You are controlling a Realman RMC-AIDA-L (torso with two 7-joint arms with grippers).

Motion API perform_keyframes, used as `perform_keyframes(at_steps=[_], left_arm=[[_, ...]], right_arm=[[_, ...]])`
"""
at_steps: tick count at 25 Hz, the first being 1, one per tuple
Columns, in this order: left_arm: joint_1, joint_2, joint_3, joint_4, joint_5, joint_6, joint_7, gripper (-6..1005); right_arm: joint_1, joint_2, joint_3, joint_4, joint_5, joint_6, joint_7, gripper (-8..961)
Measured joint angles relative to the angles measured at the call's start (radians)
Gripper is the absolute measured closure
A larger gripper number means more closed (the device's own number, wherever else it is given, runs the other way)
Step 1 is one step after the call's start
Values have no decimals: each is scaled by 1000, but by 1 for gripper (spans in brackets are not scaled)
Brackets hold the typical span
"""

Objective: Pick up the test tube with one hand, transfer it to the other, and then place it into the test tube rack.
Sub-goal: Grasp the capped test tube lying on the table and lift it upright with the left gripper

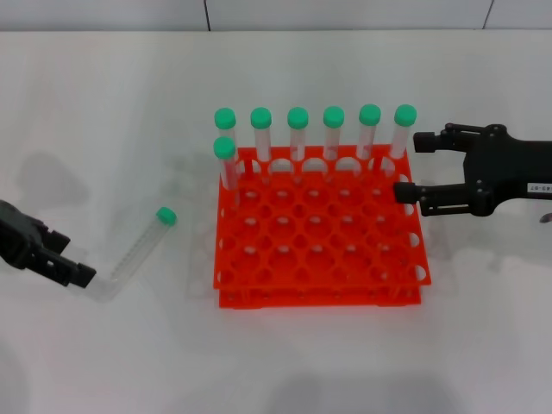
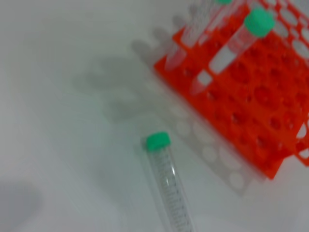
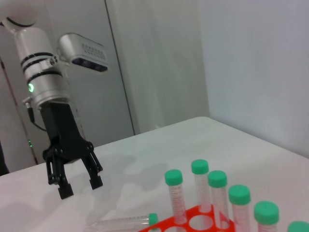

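The test tube [image 1: 134, 254] lies on the white table left of the rack, green cap toward the rack; it also shows in the left wrist view [image 2: 166, 183] and the right wrist view [image 3: 120, 223]. My left gripper [image 1: 73, 260], unlabelled and black, is open by the tube's bottom end, and the right wrist view shows this left gripper [image 3: 80, 187] raised above the table, holding nothing. My right gripper [image 1: 414, 166], with the white label, is open at the rack's back right corner and holds nothing. The orange-red test tube rack [image 1: 319, 259] stands in the middle.
Several green-capped tubes [image 1: 297, 134] stand along the rack's back row, and one more [image 1: 226, 164] in the second row at the left. The rack's remaining holes [image 1: 315, 250] are unfilled. White table [image 1: 276, 362] surrounds the rack. Grey walls [image 3: 159, 63] rise behind.
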Motion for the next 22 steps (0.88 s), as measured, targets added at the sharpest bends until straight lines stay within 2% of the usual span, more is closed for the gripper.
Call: perform_keyframes(at_steps=[7,12,17,22], left_arm=[[-40,-24,31,-42,80,-56,-10,112],[-58,-31,47,-56,95,-81,-12,112],[-72,-48,57,-59,108,-97,-12,113],[-87,-52,63,-79,115,-111,-12,113]], right_arm=[[-2,0,-15,-1,11,6,0,105],[-3,0,-18,-1,18,0,-8,106],[-6,0,-22,0,21,-2,-9,107],[-7,0,-29,1,21,-3,-11,108]])
